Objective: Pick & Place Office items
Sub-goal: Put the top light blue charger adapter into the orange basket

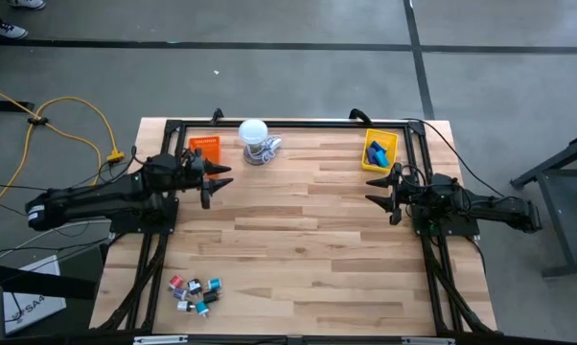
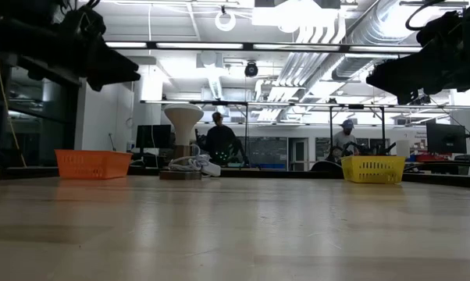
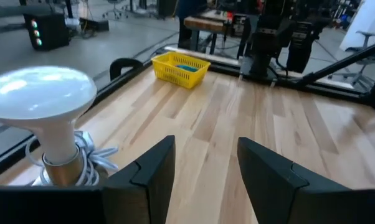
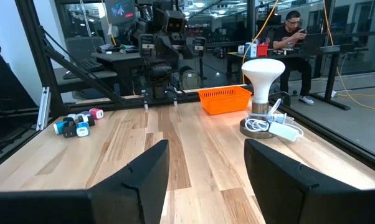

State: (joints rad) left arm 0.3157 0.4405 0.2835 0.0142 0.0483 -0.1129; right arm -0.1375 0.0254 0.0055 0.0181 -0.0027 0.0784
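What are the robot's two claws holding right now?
Nothing. The left gripper and the right gripper both hang open and empty above the table; the office items lie untouched near its front edge.

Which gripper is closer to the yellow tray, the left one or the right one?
Right. The right gripper hangs just below the yellow tray in the high view; the left gripper is far across the table, beside the orange tray.
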